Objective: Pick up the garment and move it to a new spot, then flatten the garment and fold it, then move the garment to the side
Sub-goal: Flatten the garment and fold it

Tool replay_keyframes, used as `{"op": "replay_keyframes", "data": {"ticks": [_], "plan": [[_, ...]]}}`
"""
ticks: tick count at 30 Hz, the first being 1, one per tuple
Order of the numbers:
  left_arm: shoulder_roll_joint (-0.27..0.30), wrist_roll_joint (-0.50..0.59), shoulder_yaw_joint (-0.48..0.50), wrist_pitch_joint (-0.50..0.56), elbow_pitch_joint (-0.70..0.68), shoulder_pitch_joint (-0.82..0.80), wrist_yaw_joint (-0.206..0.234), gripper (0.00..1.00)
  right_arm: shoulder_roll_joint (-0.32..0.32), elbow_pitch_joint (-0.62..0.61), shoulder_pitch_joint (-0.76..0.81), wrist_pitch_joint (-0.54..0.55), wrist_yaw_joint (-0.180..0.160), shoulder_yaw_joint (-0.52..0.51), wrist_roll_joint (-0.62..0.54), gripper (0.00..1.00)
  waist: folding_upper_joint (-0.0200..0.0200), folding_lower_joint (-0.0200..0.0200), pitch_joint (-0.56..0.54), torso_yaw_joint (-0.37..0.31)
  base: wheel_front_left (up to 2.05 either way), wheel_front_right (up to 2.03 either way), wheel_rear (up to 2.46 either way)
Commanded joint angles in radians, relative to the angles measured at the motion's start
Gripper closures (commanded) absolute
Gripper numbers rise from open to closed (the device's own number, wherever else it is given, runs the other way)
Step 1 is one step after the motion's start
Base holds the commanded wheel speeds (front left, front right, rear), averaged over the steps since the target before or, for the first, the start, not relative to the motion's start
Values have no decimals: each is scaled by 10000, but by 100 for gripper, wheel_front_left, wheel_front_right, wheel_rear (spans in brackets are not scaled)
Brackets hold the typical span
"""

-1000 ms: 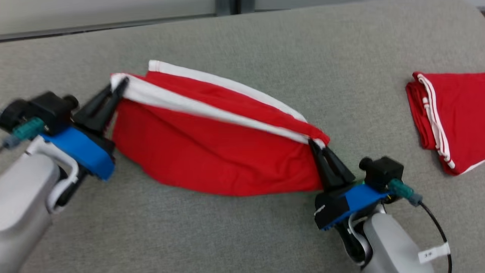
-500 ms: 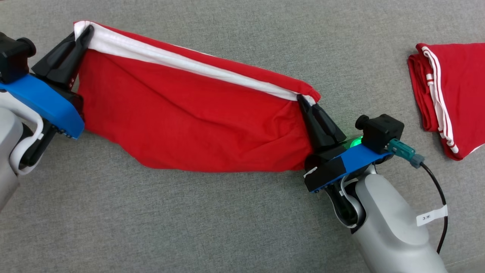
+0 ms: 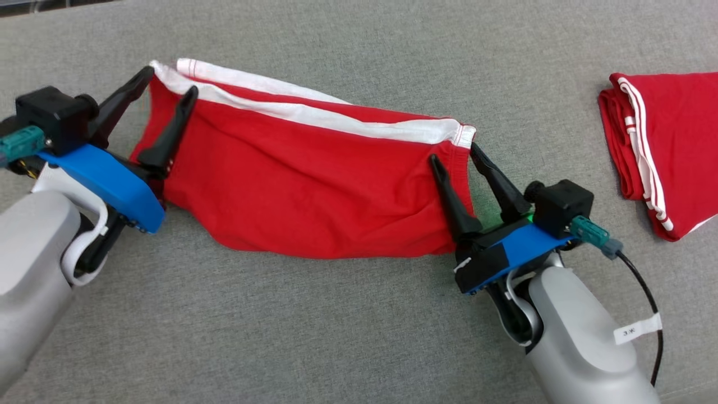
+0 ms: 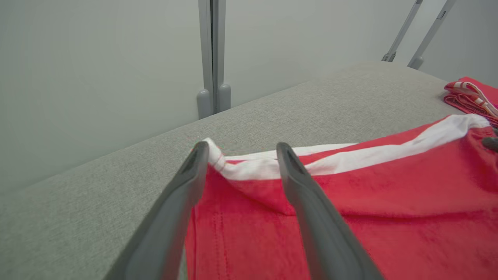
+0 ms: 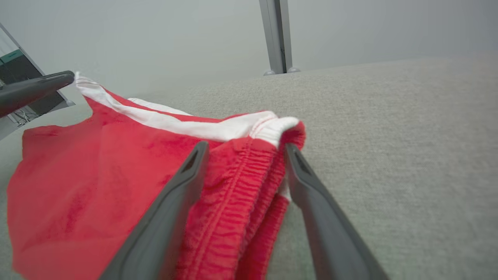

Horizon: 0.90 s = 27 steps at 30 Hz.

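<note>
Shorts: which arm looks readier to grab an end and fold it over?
Right, narrowly: the right gripper, open, straddles the bunched waistband, thick cloth between its fingers. The left gripper, also open, straddles a flatter corner, probably harder to pinch.

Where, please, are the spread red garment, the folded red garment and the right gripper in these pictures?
spread red garment (image 3: 314,196), head view, middle of its red cloth.
folded red garment (image 3: 684,140), head view, its top red layer.
right gripper (image 3: 453,152), head view, midway between its open fingertips.

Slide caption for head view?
Open left gripper and right gripper at opposite ends of the red garment on the grey surface; folded garment at right.
</note>
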Motion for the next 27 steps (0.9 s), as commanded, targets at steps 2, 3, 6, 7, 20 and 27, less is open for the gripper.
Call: {"op": "replay_keyframes", "data": {"ticks": [2, 3, 6, 7, 20, 27], "plan": [[-182, 144, 450, -41, 83, 360, 33, 0, -24, -64, 281, -47, 0, -375, -276, 0, 0, 0, -133, 50, 0, 0, 0], [-284, 231, 611, -40, 113, 548, 33, 0, -20, -102, 346, -47, 0, -533, -511, 0, 0, 0, -195, 69, 0, 0, 0], [-582, 414, 1324, -38, 328, 1111, 33, 0, -26, -361, 683, -47, 0, -1167, -1031, 0, 0, 0, -406, 129, 0, 0, 0], [-694, 507, 1508, -35, 408, 1336, 31, 0, -21, -475, 795, -45, 0, -1411, -1302, 0, 0, 0, -483, 143, 0, 0, 0], [-1580, 692, 2545, -35, 1561, 2798, 31, 0, -16, -1688, 2227, -45, 0, -3478, -2436, 0, 0, 0, -912, 110, 0, 0, 0], [-1731, 910, 2295, -33, 2844, 2411, 31, 0, -16, -1860, 2360, -45, 0, -3566, -2360, 0, 0, 0, -696, -100, 0, 0, 0]]}}
